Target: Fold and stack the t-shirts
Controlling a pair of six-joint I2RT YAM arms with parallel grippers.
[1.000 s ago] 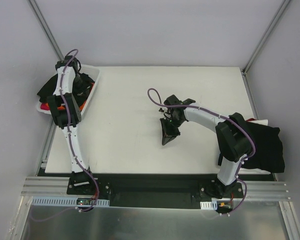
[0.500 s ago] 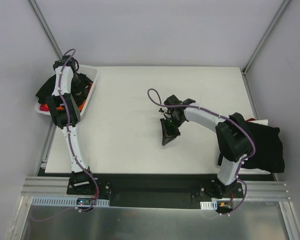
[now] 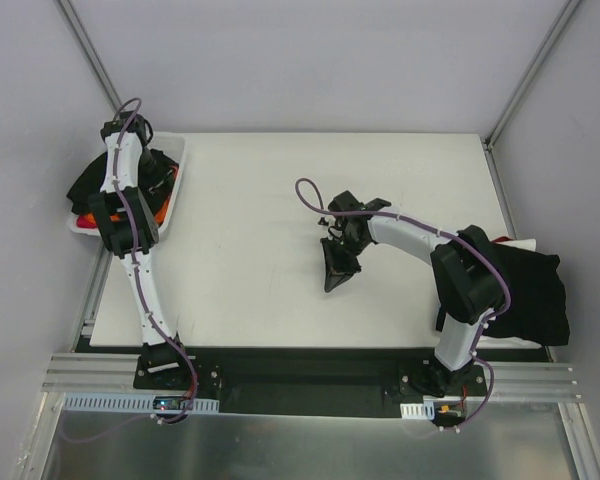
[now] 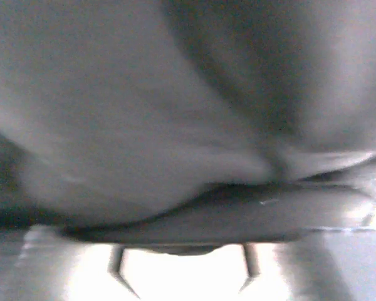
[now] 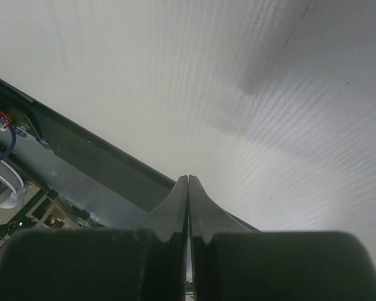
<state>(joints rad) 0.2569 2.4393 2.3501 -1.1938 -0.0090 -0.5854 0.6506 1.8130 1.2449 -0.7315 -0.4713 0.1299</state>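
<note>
As seen from the near edge outward, first a pile of black t-shirts [image 3: 535, 295] at the right rim of the white table [image 3: 250, 290], hanging over that edge, partly hidden behind the right arm's elbow, with a white sliver at its far side. Just beyond, toward the middle of the table and well apart from that pile: right gripper [image 3: 337, 270], low over the bare surface, tip aimed at the near left. Clamped tight on nothing, with fingers [image 5: 175, 200] pressed flat together in the wrist view, no gap and no cloth between, only tabletop and the dark near rail past them. Farther off, at the far left corner: white basket [image 3: 177, 185], sitting partly over the table's left edge. Inside and spilling over its left rim, more t-shirts [image 3: 80, 185] — black for the most part, with orange and red showing along the near side. Reaching down into that basket from above, left gripper [image 3: 157, 172], largely hidden under its own arm. From the left wrist, blurred grey cloth hard against the lens, and finger tips apart against bright light below; opening, not closed on a shirt.
</note>
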